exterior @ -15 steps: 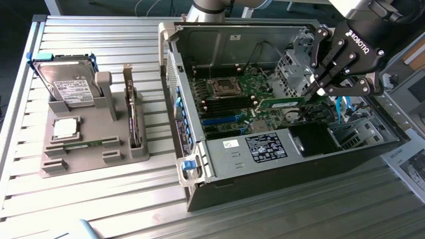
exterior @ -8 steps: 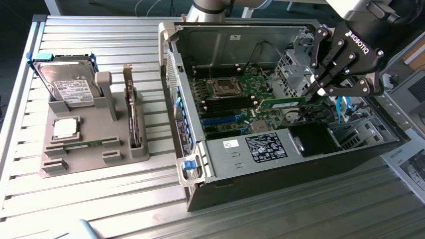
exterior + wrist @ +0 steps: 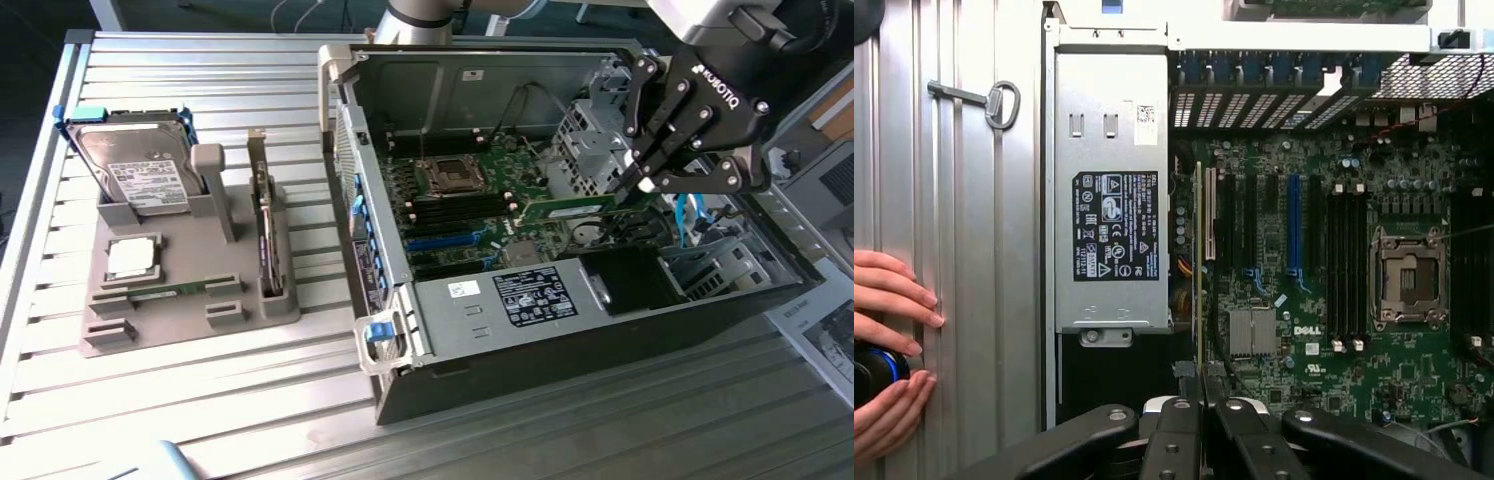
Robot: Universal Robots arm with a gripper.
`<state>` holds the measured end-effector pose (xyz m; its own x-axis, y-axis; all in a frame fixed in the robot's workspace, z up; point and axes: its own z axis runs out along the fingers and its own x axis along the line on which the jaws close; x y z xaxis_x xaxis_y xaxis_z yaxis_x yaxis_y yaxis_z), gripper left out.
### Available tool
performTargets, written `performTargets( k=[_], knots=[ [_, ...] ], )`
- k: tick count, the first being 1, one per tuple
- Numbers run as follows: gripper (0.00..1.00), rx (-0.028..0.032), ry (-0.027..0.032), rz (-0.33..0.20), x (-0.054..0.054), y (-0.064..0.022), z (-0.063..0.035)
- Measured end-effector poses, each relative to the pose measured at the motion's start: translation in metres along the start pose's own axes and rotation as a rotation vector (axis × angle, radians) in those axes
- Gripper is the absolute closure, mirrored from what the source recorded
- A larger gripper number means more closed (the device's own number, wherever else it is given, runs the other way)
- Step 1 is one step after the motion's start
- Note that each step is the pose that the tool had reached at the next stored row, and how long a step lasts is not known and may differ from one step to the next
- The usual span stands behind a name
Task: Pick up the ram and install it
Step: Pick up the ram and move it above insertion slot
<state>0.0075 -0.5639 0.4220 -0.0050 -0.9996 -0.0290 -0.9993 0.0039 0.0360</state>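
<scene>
exterior view: fingers [image 3: 643, 184] clamped nearly shut on one end of the ram [image 3: 571, 208]. stick juts out from them, edge-down over the mobo [image 3: 467, 185] inside the case [image 3: 534, 330], prob. so it can meet the slots [image 3: 447, 208] past its free end.

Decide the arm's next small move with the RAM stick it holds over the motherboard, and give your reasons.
Probably shift the ram sideways toward the empty black memory slots beside the processor socket: the gripper is shut on it, but it isn't over them yet.
</scene>
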Motion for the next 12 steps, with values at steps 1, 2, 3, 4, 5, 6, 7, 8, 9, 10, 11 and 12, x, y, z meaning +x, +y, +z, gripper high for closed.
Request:
performTargets(
  k=[1,2,3,4,5,6,7,8,9,10,11,12],
  knots=[
    [0.88,0.0052,0.0,0.0,0.0,0.0005,0.0],
    [0.88,0.009,0.0,0.0,0.0,0.0009,0.0],
    [0.88,0.011,0.0,0.0,0.0,0.0011,0.0],
    [0.88,0.0128,0.0,0.0,0.0,0.0012,0.0],
    [0.88,0.0129,0.0,0.0,0.0,0.0012,0.0],
    [0.88,0.0129,0.0,0.0,0.0,0.0012,0.0],
    [0.88,0.013,0.0,0.0,0.0,0.0013,0.0],
    [0.88,0.013,0.0,0.0,0.0,0.0013,0.0],
    [0.88,0.013,0.0,0.0,0.0,0.0013,0.0],
    [0.88,0.0129,0.0001,0.0,-0.0009,0.0013,0.0001],
    [0.88,0.013,0.0001,0.0,-0.0014,0.0013,0.0001],
    [0.88,0.0133,0.0001,0.0,-0.0019,0.0013,0.0003]
  ],
)
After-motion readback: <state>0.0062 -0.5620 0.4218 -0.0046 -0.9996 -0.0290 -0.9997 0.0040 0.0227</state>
